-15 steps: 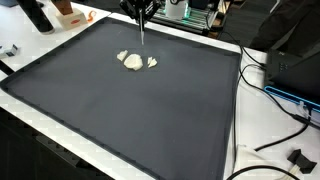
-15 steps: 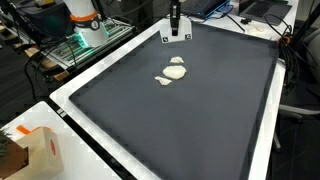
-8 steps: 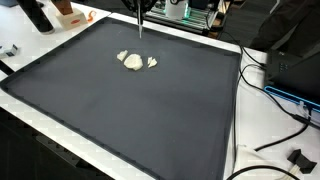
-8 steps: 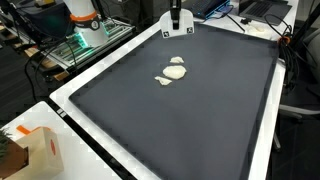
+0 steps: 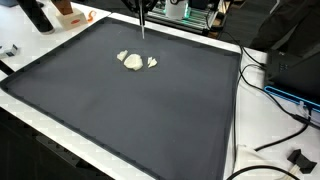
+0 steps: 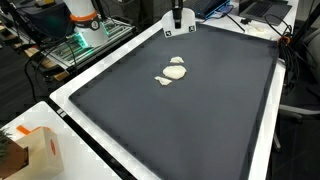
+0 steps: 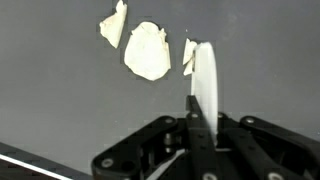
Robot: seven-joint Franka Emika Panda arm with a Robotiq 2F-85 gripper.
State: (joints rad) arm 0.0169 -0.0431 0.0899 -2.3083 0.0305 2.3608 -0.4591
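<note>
Here is the tool (image 7: 203,128), low in the wrist view, its two black fingers (image 7: 232,130) clenched on a thin white plate, seen edge-on. The plate stands straight out from between the fingers, pale against the dark mat (image 7: 60,110).

Just beyond the plate's end lie three white scraps on the mat. The big scrap (image 7: 147,50) sits in the middle, rounded and a little crumpled. A pointed scrap (image 7: 115,22) lies just beside it on one side. A small sliver (image 7: 188,55) lies on the other side, right next to the plate's edge in this view; whether the two touch, I cannot tell.

In an exterior view the tool (image 5: 141,8) hangs high at the far edge of the surface, and the white plate (image 5: 141,28) shows as a fine line pointing down. Its tip stops above the mat, short of the scraps. The big scrap (image 5: 133,62) lies between the pointed scrap (image 5: 122,56) and the small sliver (image 5: 152,62), all close together.

In an exterior view from another spot, the tool (image 6: 178,16) stands before the surface's white border (image 6: 215,34), with the big scrap (image 6: 176,72) near it on the dark mat (image 6: 190,125). Cables (image 5: 268,140) trail off one corner of the surface.
</note>
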